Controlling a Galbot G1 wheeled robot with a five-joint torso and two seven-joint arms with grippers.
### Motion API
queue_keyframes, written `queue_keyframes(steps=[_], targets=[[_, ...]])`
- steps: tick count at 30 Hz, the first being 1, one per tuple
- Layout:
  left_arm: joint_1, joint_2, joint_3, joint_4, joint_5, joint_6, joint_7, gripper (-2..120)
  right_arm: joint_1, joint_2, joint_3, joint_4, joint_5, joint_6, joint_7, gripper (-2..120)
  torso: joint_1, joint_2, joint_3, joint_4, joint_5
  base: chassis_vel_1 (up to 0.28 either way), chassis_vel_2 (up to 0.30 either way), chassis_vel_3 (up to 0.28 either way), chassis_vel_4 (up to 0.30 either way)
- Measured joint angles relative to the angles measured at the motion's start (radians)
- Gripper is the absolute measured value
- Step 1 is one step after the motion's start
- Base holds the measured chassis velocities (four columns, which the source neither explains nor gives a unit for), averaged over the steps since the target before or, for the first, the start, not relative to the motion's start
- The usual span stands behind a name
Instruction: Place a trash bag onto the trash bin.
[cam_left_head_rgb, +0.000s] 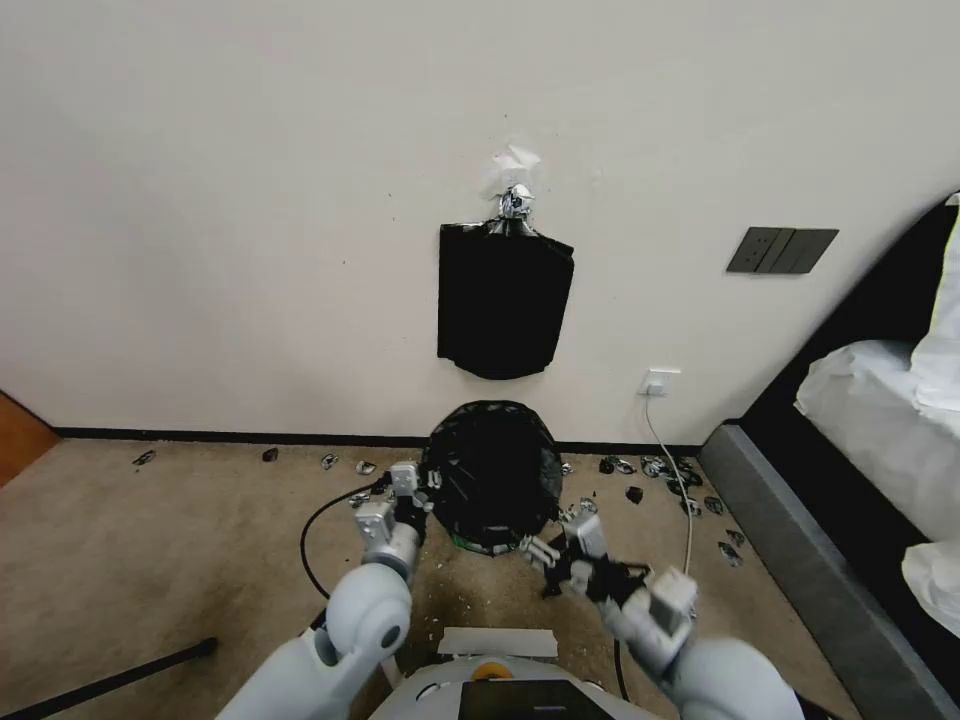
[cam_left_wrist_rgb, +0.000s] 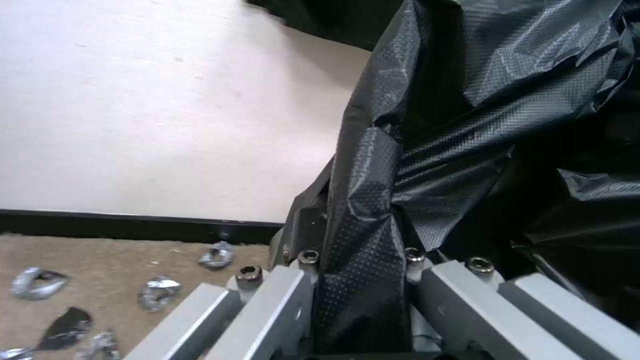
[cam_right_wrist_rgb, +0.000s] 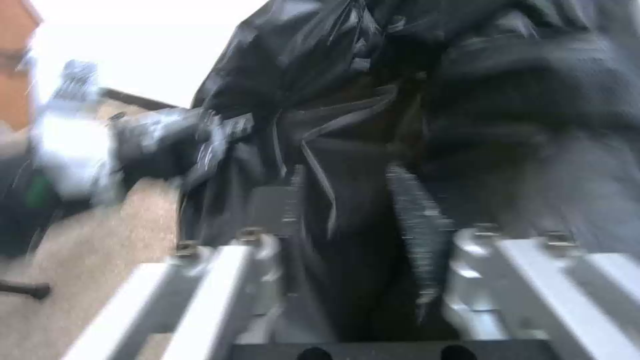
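Glossy black trash bag (cam_left_head_rgb: 490, 478), finely dotted texture; carpet (cam_left_head_rgb: 150, 540) seemingly tan.

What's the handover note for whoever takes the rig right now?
Left tool: shut on a fold of the trash bag, at the bag's left side.
Right tool: at the bag's front right edge, film between its fingers; a firm clamp cannot be confirmed.
The bag is spread over the trash bin on the carpet below the wall-hung bag stack; the bin itself is hidden under the film.
Done: bag pulled from the stack, opened and draped.
Left: confirm the rim is seated all round, then release both tools.
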Motion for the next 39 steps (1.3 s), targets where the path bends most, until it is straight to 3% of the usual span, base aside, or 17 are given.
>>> queue_keyframes(steps=[4, 6, 7, 8, 20, 39], targets=[[-0.005, -0.008, 0.021, 0.011, 0.018, 0.0, -0.001, 3, 0.119, 0.011, -0.065, -0.019, 0.12, -0.088, 0.109, 13, 0.0, 0.0, 0.0, 0.0002, 0.0, 0.0, 0.0, 0.0, 0.0], [-0.005, -0.008, 0.021, 0.011, 0.018, 0.0, -0.001, 3, 0.123, 0.012, -0.068, -0.02, 0.124, -0.091, 0.112, 13, 0.0, 0.0, 0.0, 0.0002, 0.0, 0.0, 0.0, 0.0, 0.0], [-0.007, -0.015, 0.033, 0.016, 0.029, 0.002, -0.002, 3, 0.214, 0.036, -0.132, -0.05, 0.199, -0.147, 0.184, 3, 0.0, 0.0, 0.0, 0.0, -0.0001, 0.0, 0.0, 0.0, 0.0], [-0.006, -0.017, 0.035, 0.017, 0.032, 0.002, -0.003, 3, 0.243, 0.047, -0.158, -0.065, 0.21, -0.161, 0.2, 0, 0.0, 0.0, 0.0, 0.0001, 0.0001, 0.0, 0.0, 0.0, 0.0], [-0.01, -0.025, 0.048, 0.02, 0.041, 0.009, -0.006, 3, 0.429, 0.165, -0.349, -0.252, 0.243, -0.265, 0.352, 0, 0.0, 0.0, 0.0, 0.0001, -0.0001, 0.0, 0.0, 0.0, 0.0], [-0.009, -0.028, 0.065, 0.007, 0.035, 0.018, -0.005, 3, 0.579, 0.202, -0.457, -0.438, 0.228, -0.281, 0.435, 0, 0.0, 0.0, 0.0, 0.0001, 0.0, 0.0, 0.0, 0.0, 0.0]])
